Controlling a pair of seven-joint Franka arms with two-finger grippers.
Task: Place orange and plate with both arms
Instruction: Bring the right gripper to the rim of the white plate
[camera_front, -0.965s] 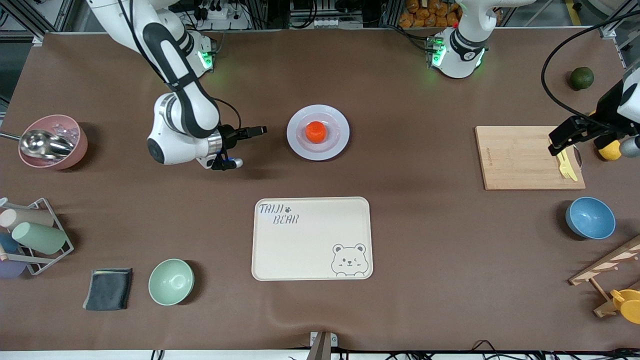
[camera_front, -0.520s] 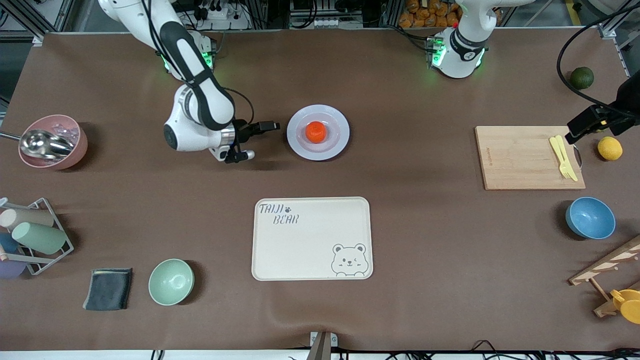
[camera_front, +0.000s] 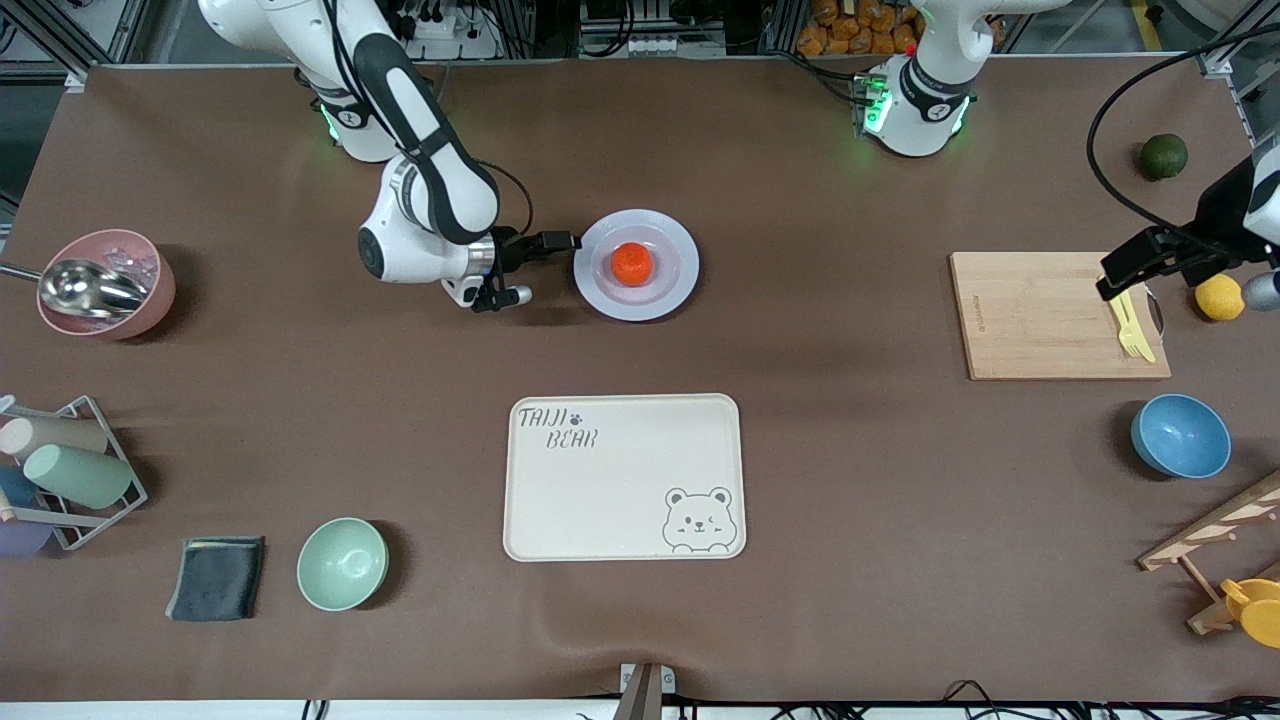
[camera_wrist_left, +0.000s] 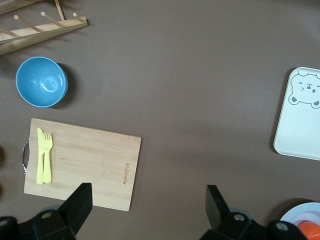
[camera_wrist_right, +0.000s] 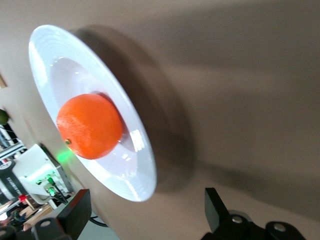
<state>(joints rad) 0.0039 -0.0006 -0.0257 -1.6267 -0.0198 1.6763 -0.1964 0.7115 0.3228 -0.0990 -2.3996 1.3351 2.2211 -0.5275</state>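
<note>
1. The front view shows the whole counter (camera_front: 800, 620). The plate (camera_front: 680, 285) lies near the middle, closer to the edge where the arm bases stand, and the orange (camera_front: 632, 263) sits on its centre.
2. The right claw (camera_front: 545, 268) is low, just beside the plate rim on the side toward the right arm's end. Its fingers are apart and hold nothing.
3. Only the right wrist view shows the orange (camera_wrist_right: 90, 126) close, with its glossy skin. The plate (camera_wrist_right: 142, 165) is seen from a low side angle there.
4. The left claw (camera_front: 1150, 272) hangs over the cutting board (camera_front: 1040, 320), near the yellow fork and knife (camera_front: 1130, 330). In the front view the arm is cut off by the picture edge.
5. The left wrist view shows its fingertips (camera_wrist_left: 80, 200) wide apart and empty, above the board (camera_wrist_left: 85, 162). The plate and the tray (camera_wrist_left: 300, 120) appear there only partly.
</note>
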